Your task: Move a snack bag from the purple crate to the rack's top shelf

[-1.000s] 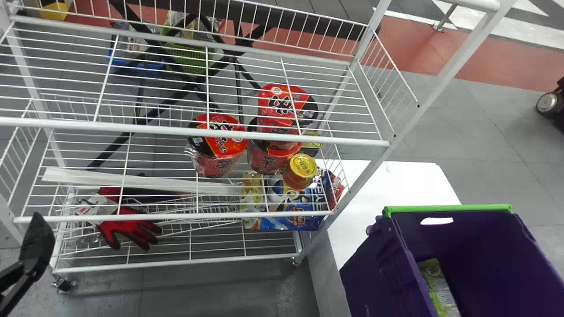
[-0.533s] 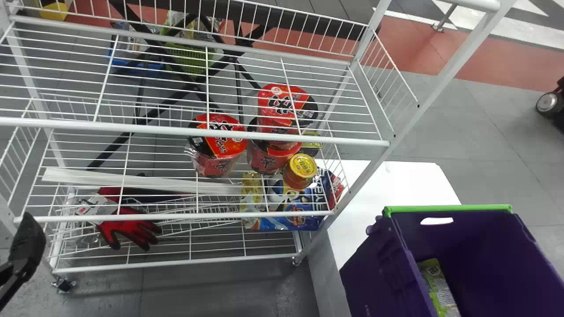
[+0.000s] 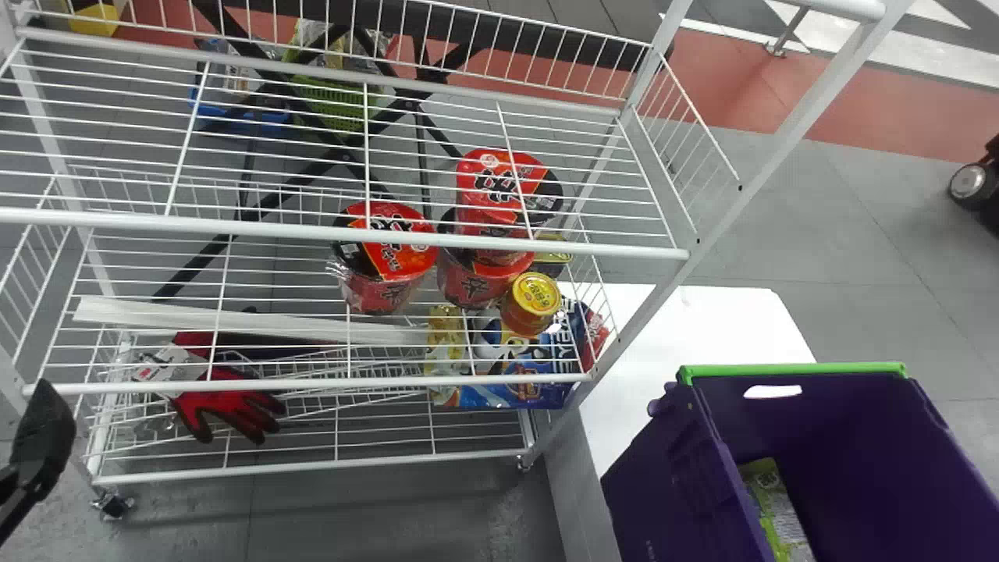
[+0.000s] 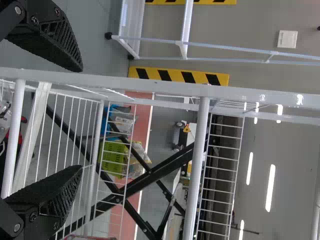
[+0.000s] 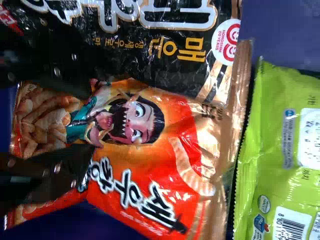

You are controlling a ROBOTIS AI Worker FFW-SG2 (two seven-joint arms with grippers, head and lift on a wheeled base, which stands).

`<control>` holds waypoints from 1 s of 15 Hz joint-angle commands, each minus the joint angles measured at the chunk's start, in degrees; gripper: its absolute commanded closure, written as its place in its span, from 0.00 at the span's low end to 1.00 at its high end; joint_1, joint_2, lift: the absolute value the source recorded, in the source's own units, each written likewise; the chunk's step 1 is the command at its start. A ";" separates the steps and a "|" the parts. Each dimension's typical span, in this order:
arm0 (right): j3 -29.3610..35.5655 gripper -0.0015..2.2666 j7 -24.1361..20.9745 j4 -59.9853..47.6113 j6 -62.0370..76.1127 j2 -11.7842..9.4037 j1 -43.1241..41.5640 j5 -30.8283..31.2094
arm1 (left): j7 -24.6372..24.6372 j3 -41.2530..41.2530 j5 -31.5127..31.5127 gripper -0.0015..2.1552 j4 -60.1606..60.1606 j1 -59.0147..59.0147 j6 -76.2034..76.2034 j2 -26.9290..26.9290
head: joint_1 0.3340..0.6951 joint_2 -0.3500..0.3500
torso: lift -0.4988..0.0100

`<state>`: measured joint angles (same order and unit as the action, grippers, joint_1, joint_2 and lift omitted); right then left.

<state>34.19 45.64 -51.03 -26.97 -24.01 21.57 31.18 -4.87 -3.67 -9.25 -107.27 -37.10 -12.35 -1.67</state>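
- The left fingers (image 4: pixel 52 192) stand parted and empty, slightly nearer the head view's left edge than a second ago; that gets no bag shelved
- The right fingers (image 5: pixel 45 172) look clamped on the orange-and-black snack bag (image 5: pixel 170 120), in the purple crate (image 3: pixel 663 492)
- Its printed face meets the wrist camera; its long axis seems to run outward, crimped end beside the green bag (image 5: pixel 270 120)
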 commanded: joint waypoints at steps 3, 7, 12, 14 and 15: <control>2.37 0.93 1.73 -1.88 2.05 0.02 1.10 -0.59 | 0.03 -0.02 0.02 0.06 -0.04 -0.08 0.36 0.26 | 1.00 0.00 | 0.09; 2.90 0.93 3.93 -3.82 1.52 0.02 2.33 -1.38 | 0.12 0.16 0.02 0.06 -0.22 0.01 0.54 0.44 | 1.00 0.00 | 0.09; 3.08 0.93 5.16 -4.26 1.00 -0.34 2.42 -1.29 | 0.21 0.25 0.02 0.06 -0.30 -0.08 0.71 0.61 | 1.00 0.00 | 0.09; 3.78 0.93 5.42 -5.40 -0.06 -0.34 2.95 -0.77 | 0.39 0.33 0.02 0.06 -0.39 -0.08 0.71 0.61 | 1.00 0.00 | 0.09; 3.95 0.93 5.95 -6.54 -1.82 -0.34 3.57 -0.59 | 0.39 0.42 0.02 0.06 -0.39 -0.08 0.71 0.61 | 1.00 0.00 | 0.09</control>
<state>37.87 51.34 -56.34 -27.15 -24.34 24.49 30.35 -4.49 -3.35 -9.22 -107.65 -37.17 -11.63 -1.06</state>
